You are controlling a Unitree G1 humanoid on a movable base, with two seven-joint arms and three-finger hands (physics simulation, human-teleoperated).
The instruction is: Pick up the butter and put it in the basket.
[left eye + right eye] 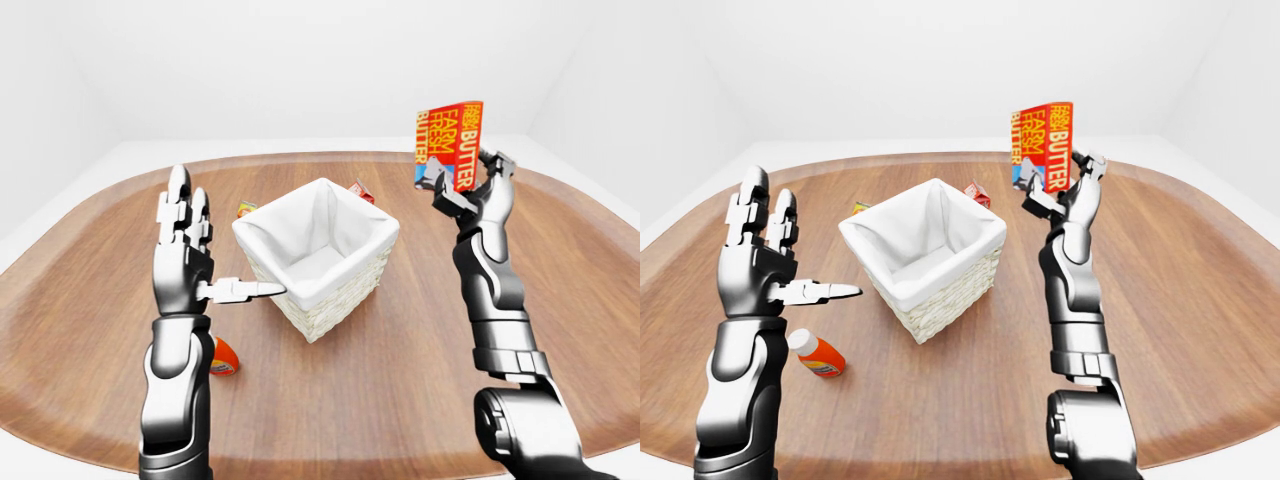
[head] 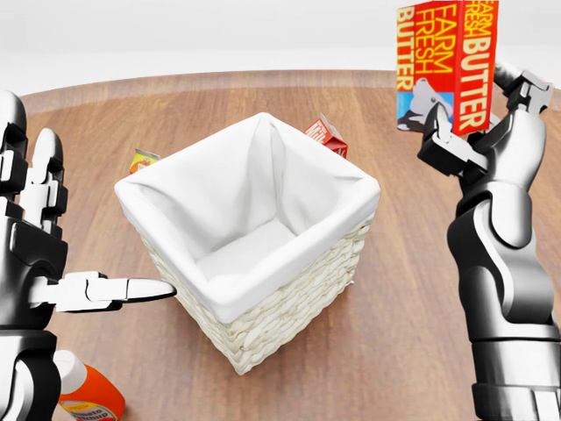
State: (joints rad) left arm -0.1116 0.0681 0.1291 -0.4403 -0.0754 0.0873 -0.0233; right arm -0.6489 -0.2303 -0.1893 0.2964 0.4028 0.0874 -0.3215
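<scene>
Butter (image 2: 447,63) held high, upright, clear of the tabletop (image 1: 400,380), up and to the right of the basket (image 2: 250,237) in the head view. Right hand (image 2: 478,123) pinching the carton's lower end, fingers closed round it. Left hand (image 2: 39,237) spread and empty, thumb tip just beside the basket's left wall, contact unclear. Probably light and stiff: a cardboard box, glossy faces likely slippery, corners apt to dent under a hard squeeze. Best gripped across the broad flat faces, near mid-length, to curb tipping.
</scene>
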